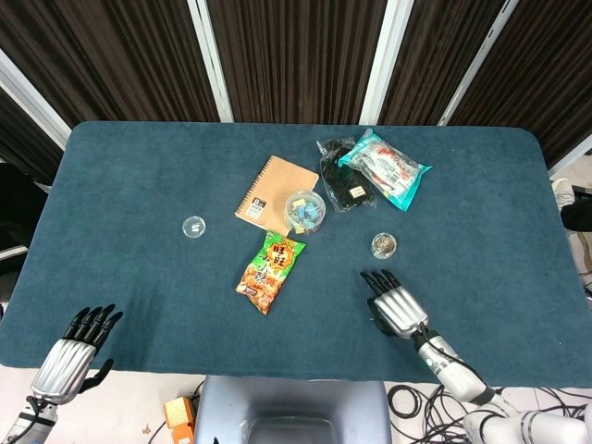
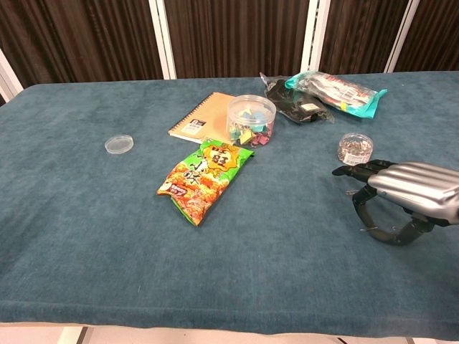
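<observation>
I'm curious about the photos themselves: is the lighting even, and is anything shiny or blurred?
Head view: even, soft light on the table, everything sharp. Chest view: bright highlights on the metal right hand and glare on the snack bag; shadows faint.

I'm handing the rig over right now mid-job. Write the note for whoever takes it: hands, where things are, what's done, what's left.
Left hand: open, fingers apart, off the near left edge of the table, touching nothing.
Right hand: low over the cloth, fingers curled down around loose paper clips. I cannot tell whether it has pinched one.
Small clear dish of clips: just beyond the right hand's fingertips, apart from them.
Empty clear dish: far left of the snack bag.
Done: no clip visibly lifted.
Left: the loose clips lie on the cloth, outside the dish.
</observation>
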You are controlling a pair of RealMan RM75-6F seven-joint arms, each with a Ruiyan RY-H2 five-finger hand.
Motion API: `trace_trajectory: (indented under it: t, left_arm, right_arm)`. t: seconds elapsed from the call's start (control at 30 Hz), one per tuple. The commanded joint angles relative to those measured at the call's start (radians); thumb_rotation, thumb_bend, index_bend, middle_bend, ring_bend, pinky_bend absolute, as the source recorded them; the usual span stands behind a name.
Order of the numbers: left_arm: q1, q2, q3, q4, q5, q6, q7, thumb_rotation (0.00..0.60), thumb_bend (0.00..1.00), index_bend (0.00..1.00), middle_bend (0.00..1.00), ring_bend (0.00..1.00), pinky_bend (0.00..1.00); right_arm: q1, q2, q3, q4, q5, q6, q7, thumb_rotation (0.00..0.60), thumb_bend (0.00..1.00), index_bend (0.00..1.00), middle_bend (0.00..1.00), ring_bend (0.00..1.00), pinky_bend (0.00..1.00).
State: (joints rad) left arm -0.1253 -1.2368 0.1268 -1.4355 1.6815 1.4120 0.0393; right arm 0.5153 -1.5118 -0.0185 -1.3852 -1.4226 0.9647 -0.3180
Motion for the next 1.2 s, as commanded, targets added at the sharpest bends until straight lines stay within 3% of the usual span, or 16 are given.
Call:
trace_trajectory:
  t: [0.03, 0.23, 0.6, 0.8, 1.03, 1.2]
  left_arm:
    - [0.000, 0.000, 0.000, 0.000, 0.001, 0.000, -0.001, 0.600, 0.38, 0.00, 0.00, 0.00, 0.00]
    - [0.001, 0.002, 0.000, 0.000, -0.001, 0.000, 0.001, 0.600, 0.38, 0.00, 0.00, 0.00, 0.00]
    - [0.001, 0.002, -0.002, 0.000, -0.003, -0.003, 0.002, 0.600, 0.38, 0.00, 0.00, 0.00, 0.00]
    - [0.001, 0.003, -0.004, -0.005, -0.007, -0.006, 0.010, 0.600, 0.38, 0.00, 0.00, 0.00, 0.00]
    - [-0.002, 0.003, -0.007, -0.012, -0.011, -0.014, 0.017, 0.600, 0.38, 0.00, 0.00, 0.00, 0.00]
    - [-0.009, 0.000, -0.009, -0.019, -0.015, -0.029, 0.031, 0.600, 0.38, 0.00, 0.00, 0.00, 0.00]
  right_arm:
    - [0.000, 0.000, 0.001, -0.001, 0.002, 0.000, -0.001, 0.600, 0.32, 0.62, 0.01, 0.00, 0.00]
    - [0.001, -0.001, 0.003, 0.002, 0.005, -0.001, 0.000, 0.600, 0.32, 0.64, 0.02, 0.00, 0.00]
    - [0.008, 0.004, 0.007, -0.001, 0.011, -0.010, 0.000, 0.600, 0.49, 0.64, 0.03, 0.00, 0.00]
    - [0.005, 0.032, 0.023, -0.027, -0.001, 0.026, 0.024, 0.600, 0.50, 0.64, 0.03, 0.00, 0.00]
    - [0.018, 0.109, 0.095, -0.093, 0.031, 0.059, 0.060, 0.600, 0.50, 0.64, 0.03, 0.00, 0.00]
    - [0.061, 0.135, 0.187, -0.099, 0.138, 0.036, 0.011, 0.600, 0.50, 0.64, 0.03, 0.00, 0.00]
